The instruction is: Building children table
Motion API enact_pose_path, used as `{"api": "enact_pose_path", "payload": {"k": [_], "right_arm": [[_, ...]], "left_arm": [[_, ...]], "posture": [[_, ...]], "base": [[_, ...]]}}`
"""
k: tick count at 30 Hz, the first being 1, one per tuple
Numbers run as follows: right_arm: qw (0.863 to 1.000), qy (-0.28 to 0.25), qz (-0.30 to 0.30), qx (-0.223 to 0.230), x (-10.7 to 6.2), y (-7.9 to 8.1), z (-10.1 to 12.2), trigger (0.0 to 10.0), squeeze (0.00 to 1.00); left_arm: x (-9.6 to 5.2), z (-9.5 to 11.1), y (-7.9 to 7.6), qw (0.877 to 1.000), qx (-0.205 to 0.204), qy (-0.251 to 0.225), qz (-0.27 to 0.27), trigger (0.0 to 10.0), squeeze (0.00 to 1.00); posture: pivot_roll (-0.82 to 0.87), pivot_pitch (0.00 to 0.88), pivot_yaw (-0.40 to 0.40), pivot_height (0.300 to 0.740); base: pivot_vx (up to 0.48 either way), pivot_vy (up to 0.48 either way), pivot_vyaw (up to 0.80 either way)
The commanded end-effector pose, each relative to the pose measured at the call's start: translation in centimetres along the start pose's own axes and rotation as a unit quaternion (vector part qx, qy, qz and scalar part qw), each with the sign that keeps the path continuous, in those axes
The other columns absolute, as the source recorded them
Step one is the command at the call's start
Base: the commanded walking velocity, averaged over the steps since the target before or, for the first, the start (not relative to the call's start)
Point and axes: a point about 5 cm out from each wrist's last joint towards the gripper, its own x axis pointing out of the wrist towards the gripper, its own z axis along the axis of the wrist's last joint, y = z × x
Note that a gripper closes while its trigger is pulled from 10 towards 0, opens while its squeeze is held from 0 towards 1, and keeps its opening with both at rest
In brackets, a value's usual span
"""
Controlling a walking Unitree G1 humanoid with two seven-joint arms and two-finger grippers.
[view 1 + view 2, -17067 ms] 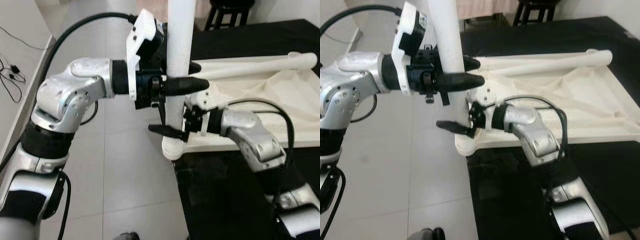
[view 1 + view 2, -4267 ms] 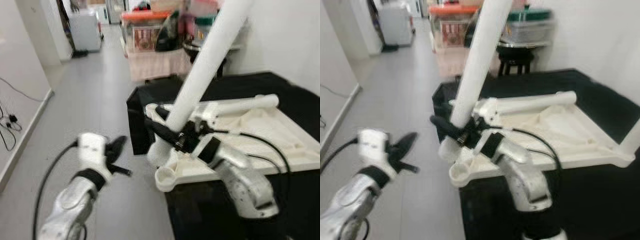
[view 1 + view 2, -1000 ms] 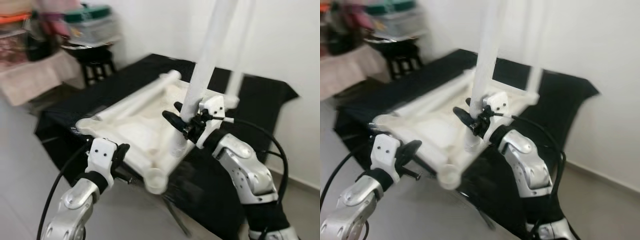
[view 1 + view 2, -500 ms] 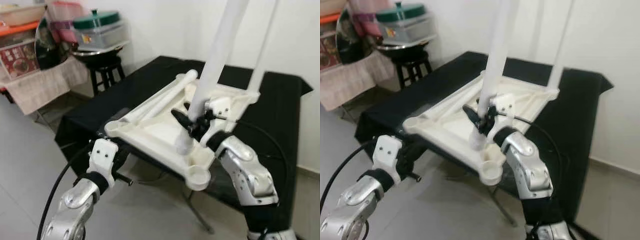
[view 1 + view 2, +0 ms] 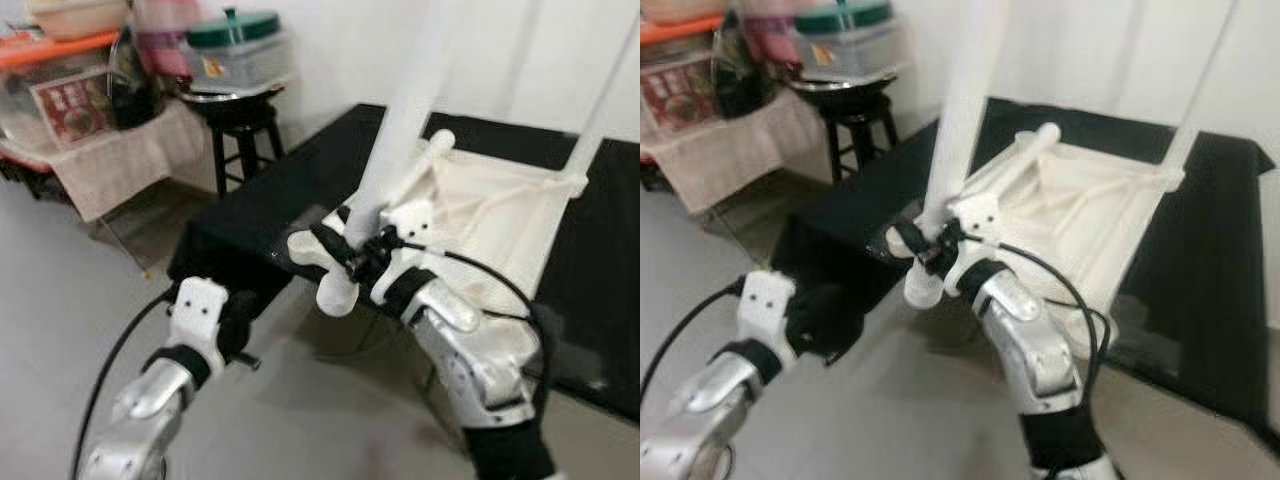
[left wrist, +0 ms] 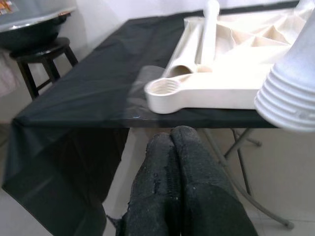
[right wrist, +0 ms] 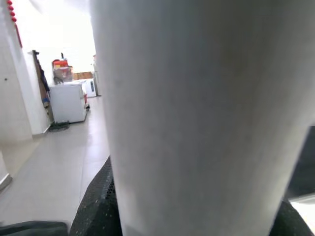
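**One leg up, one in the pincer, sockets still waiting**

The white tabletop point(image 5: 490, 215) of the children's table lies upside down on a table draped in black cloth point(image 5: 270, 215), its ribbed underside facing up. At the far corner one thin white leg point(image 5: 608, 95) stands upright, apparently already seated. Two more legs lie flat across the underside, not yet fitted. The corner socket point(image 6: 165, 88) nearest the left arm is open and bare, its ring overhanging the table's edge.

The right pincer point(image 5: 362, 255) is clenched around the lower part of a fourth white leg point(image 5: 405, 120), which rises steeply from the grip, tilted slightly. Its ribbed bottom end point(image 6: 288, 96) hangs in the air just beside the near edge of the tabletop, close to the bare socket but not in it (whether it is lined up over any socket cannot be told from these pictures). In the right wrist view the leg's shaft sits right between the black fingers.

The left pincer point(image 6: 179, 157) is empty, its two fingers pressed together, low in front of the black cloth and below the bare socket, near it but touching nothing.

By this showing the build is roughly a quarter done: the held leg still needs seating, then the two lying ones.
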Motion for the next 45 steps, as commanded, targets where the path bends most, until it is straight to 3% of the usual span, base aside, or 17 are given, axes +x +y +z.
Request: {"api": "enact_pose_path", "payload": {"k": [1,13,45], "right_arm": [[1.0,0.006,0.012,0.008,0.0,0.7,-0.4,10.0,0.0],[0.998,0.05,0.002,0.028,-1.8,1.1,-2.9,10.0,0.0],[0.996,0.062,0.059,0.034,-2.2,2.2,-3.8,10.0,0.0]], "left_arm": [[-0.3,-0.2,0.6,1.0,-0.002,0.001,0.016,10.0,0.0],[-1.0,-1.1,1.5,0.999,-0.022,0.013,0.043,10.0,0.0],[-0.8,-1.2,1.7,0.999,-0.001,-0.005,0.048,10.0,0.0]], "posture": [[0.01,0.014,0.027,0.74],[0.0,0.016,0.023,0.74],[0.01,0.0,0.023,0.74]], "base": [[0.0,0.0,-0.8],[0.0,0.0,-0.8],[0.0,0.0,-0.8]]}}
